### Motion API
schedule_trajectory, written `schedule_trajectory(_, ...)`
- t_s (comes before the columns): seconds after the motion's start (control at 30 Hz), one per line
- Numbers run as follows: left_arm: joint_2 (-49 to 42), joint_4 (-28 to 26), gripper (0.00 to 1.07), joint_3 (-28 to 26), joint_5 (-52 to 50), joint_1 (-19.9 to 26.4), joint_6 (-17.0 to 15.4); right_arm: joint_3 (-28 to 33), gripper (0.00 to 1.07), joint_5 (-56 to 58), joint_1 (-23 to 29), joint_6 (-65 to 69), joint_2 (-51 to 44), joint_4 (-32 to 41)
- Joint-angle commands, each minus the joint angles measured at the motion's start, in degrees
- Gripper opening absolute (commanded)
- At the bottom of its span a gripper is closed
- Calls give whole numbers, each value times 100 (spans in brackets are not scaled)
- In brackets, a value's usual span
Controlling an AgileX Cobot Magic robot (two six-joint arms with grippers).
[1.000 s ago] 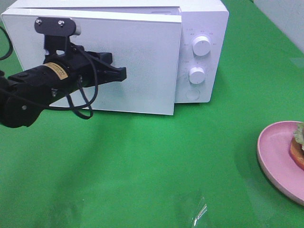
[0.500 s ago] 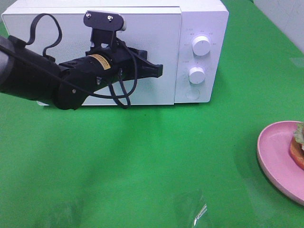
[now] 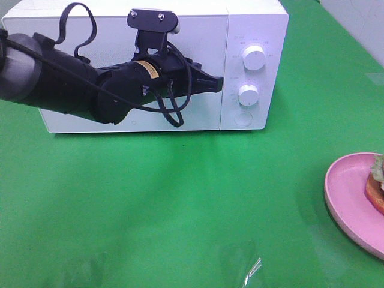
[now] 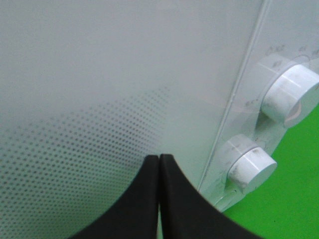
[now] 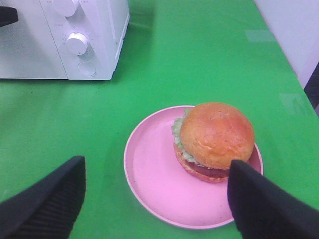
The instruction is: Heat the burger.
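The burger [image 5: 217, 134] has a glossy golden bun and green lettuce, and sits on a pink plate [image 5: 149, 174]. In the high view only a slice of the burger [image 3: 377, 183] shows at the right edge, on the plate [image 3: 345, 192]. My right gripper [image 5: 155, 162] hovers open above the plate, one finger to each side of it, touching nothing. The white microwave [image 3: 258, 24] stands at the back with its door [image 3: 198, 36] closed flush. My left gripper [image 3: 219, 84] is shut, and its joined tips [image 4: 159, 158] press against the door near the edge by the control panel.
Two white knobs [image 3: 254, 58] [image 3: 248, 95] and a round button [image 3: 243, 119] sit on the microwave's right panel. Green cloth [image 3: 180, 204] covers the table. A grey wall strip runs past the table's right edge [image 5: 299, 30].
The microwave door has swung from ajar to fully closed. My left gripper moved right along with it, pushing on it. The burger, plate and right gripper have not moved.
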Motion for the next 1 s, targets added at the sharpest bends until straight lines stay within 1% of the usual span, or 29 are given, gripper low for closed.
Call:
schedule_trajectory(0.03,-206,-281,0,-97,441,-52,6,23,75,-63,-40,-92,-149,-6)
schedule_trajectory(0.07,-206,-281,0,-97,441,-52,6,23,75,-63,-40,-92,-149,-6)
schedule_trajectory(0.1,-304,-281,0,-97,997,-138,6,17,75,-63,-40,-92,-149,-6)
schedule_trajectory(0.13,-304,-281,0,-97,997,-138,6,17,75,-63,-40,-92,-149,-6)
schedule_trajectory(0.17,-413,-281,0,-97,1467,-201,6,17,75,-63,-40,-92,-149,-6)
schedule_trajectory(0.2,-413,-281,0,-97,1467,-201,6,17,75,-63,-40,-92,-149,-6)
schedule_trajectory(0.23,-539,-281,3,-97,2045,-281,6,17,75,-63,-40,-92,-149,-6)
schedule_trajectory(0.27,-539,-281,3,-97,2045,-281,6,17,75,-63,-40,-92,-149,-6)
schedule_trajectory(0.3,-642,-281,14,-97,2595,-321,6,17,75,-63,-40,-92,-149,-6)
schedule_trajectory(0.33,-768,-286,40,-97,3317,-355,-11,17,75,-63,-40,-92,-149,-6)
schedule_trajectory(0.37,-768,-286,40,-97,3317,-355,-11,17,75,-63,-40,-92,-149,-6)
schedule_trajectory(0.4,-819,-286,53,-97,3592,-355,-29,17,75,-63,-40,-92,-149,-6)
schedule_trajectory(0.43,-819,-286,53,-97,3592,-355,-29,17,75,-63,-40,-92,-149,-6)
schedule_trajectory(0.47,-940,-332,85,-97,4280,-355,-92,17,75,-63,-40,-92,-149,-6)
schedule_trajectory(0.5,-940,-332,85,-97,4280,-355,-92,17,75,-63,-40,-92,-149,-6)
schedule_trajectory(0.53,-1026,-344,103,-97,4887,-355,-92,17,75,-63,-40,-92,-149,-6)
schedule_trajectory(0.57,-1026,-344,103,-97,4887,-355,-92,17,75,-63,-40,-92,-149,-6)
schedule_trajectory(0.6,-1123,-350,100,-97,5443,-355,-92,17,75,-63,-40,-92,-149,-6)
schedule_trajectory(0.63,-1123,-350,100,-97,5443,-355,-92,17,75,-63,-40,-92,-149,-6)
schedule_trajectory(0.7,-1278,-361,99,-97,6446,-355,-80,17,75,-63,-40,-92,-149,-6)
schedule_trajectory(0.73,-1278,-361,99,-97,6446,-355,-80,17,75,-63,-40,-92,-149,-6)
schedule_trajectory(0.77,-1392,-361,99,-97,7105,-350,-80,17,75,-63,-40,-92,-149,-6)
schedule_trajectory(0.87,-1432,-355,99,-97,7299,-350,-80,17,75,-63,-40,-92,-149,-6)
schedule_trajectory(0.9,-1587,-241,99,-97,7935,-344,-178,17,75,-63,-40,-92,-149,-6)
schedule_trajectory(0.93,-1587,-241,99,-97,7935,-344,-178,17,75,-63,-40,-92,-149,-6)
schedule_trajectory(0.97,-1667,-120,99,-97,8199,-264,-413,17,75,-63,-40,-92,-149,-6)
schedule_trajectory(1.0,-1667,-120,99,-97,8199,-264,-413,17,75,-63,-40,-92,-149,-6)
